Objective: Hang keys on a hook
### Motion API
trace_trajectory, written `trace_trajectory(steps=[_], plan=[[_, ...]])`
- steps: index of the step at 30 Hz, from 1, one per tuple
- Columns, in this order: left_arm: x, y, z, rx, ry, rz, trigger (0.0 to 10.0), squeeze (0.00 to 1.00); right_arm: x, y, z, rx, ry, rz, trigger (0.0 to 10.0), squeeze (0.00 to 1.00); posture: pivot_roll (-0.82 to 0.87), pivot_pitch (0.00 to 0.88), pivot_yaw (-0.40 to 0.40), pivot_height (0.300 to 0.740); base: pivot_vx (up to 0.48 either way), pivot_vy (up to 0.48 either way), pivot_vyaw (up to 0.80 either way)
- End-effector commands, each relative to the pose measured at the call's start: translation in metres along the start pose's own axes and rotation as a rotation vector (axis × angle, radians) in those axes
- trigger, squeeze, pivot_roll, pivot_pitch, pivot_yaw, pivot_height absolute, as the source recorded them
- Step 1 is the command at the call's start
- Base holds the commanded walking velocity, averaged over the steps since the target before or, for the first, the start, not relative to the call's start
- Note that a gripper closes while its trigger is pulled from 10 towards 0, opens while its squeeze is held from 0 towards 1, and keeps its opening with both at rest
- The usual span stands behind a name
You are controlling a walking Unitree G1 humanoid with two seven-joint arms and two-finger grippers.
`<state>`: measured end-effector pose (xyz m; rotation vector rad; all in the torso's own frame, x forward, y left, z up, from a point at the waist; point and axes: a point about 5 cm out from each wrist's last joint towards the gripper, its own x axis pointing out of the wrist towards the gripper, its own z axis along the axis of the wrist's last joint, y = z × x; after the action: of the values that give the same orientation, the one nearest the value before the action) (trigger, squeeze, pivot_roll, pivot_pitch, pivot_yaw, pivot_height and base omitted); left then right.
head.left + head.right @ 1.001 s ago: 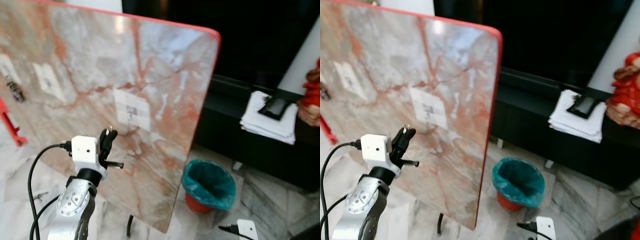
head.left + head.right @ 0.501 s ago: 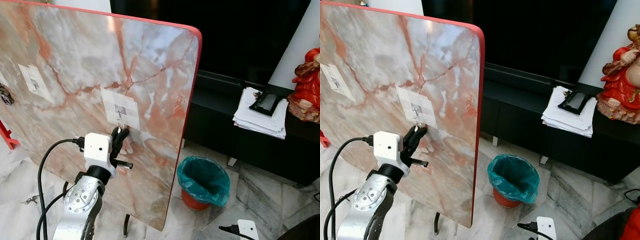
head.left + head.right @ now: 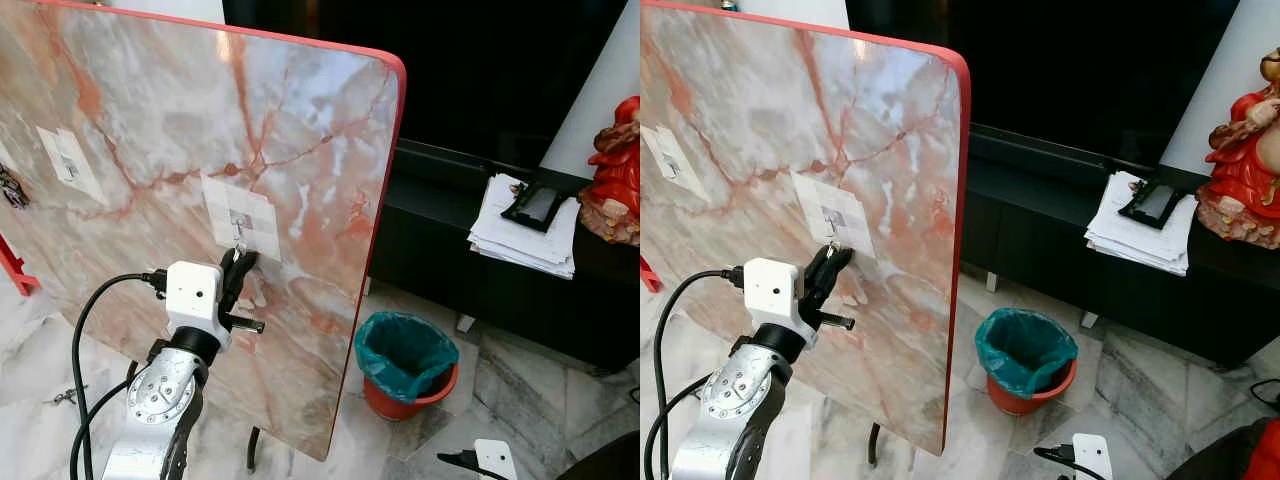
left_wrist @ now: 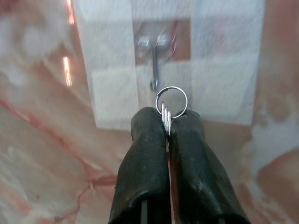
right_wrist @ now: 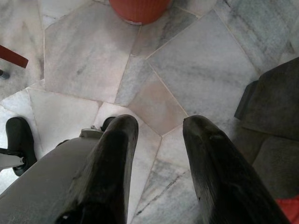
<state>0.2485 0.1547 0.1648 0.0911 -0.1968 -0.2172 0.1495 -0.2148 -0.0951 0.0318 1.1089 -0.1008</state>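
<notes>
A pink marble board (image 3: 300,120) with a red rim stands upright before me. On it is a white adhesive patch (image 3: 240,214) carrying a small metal hook (image 4: 154,65). My left gripper (image 3: 240,262) is raised to the board just below the hook, shut on the keys; their silver key ring (image 4: 171,101) sticks out past the fingertips and sits right under the hook's tip, apart from it. A second patch (image 3: 65,160) is further left on the board. My right gripper (image 5: 159,126) hangs open over the floor.
A teal-lined orange bin (image 3: 405,365) stands on the marble floor right of the board. Behind it a black low cabinet (image 3: 520,300) holds a paper stack (image 3: 525,235) and a red figurine (image 3: 615,170). Other keys (image 3: 12,188) hang at the board's left edge.
The left gripper has moved closer to the hook, bringing the key ring under its tip. The camera has shifted left to right over the second.
</notes>
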Motion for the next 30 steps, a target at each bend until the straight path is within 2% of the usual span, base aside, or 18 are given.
trace_trajectory(steps=[1, 7, 18, 30], plan=[[0.000, -0.005, 0.005, 0.033, -0.014, -0.032, 10.0, 0.00, 0.000, -0.002, 0.001, -0.006, -0.003, -0.007, 10.0, 0.00, 0.02, 0.000, -0.046, 0.740, 0.000, 0.000, 0.00], [0.002, -0.007, 0.009, 0.049, -0.025, -0.050, 10.0, 0.00, 0.000, -0.002, 0.002, -0.012, -0.004, -0.008, 10.0, 0.00, 0.02, 0.000, -0.045, 0.740, 0.000, 0.000, 0.00], [-0.004, -0.013, 0.014, 0.062, -0.029, -0.071, 10.0, 0.00, 0.000, -0.003, 0.002, -0.019, -0.004, -0.010, 10.0, 0.00, 0.02, 0.000, -0.046, 0.740, 0.000, 0.000, 0.00], [-0.013, -0.006, 0.017, 0.076, -0.023, 0.010, 10.0, 0.00, 0.000, -0.004, 0.004, -0.030, -0.003, -0.013, 10.0, 0.00, 0.02, 0.000, -0.053, 0.740, 0.000, 0.000, 0.00]])
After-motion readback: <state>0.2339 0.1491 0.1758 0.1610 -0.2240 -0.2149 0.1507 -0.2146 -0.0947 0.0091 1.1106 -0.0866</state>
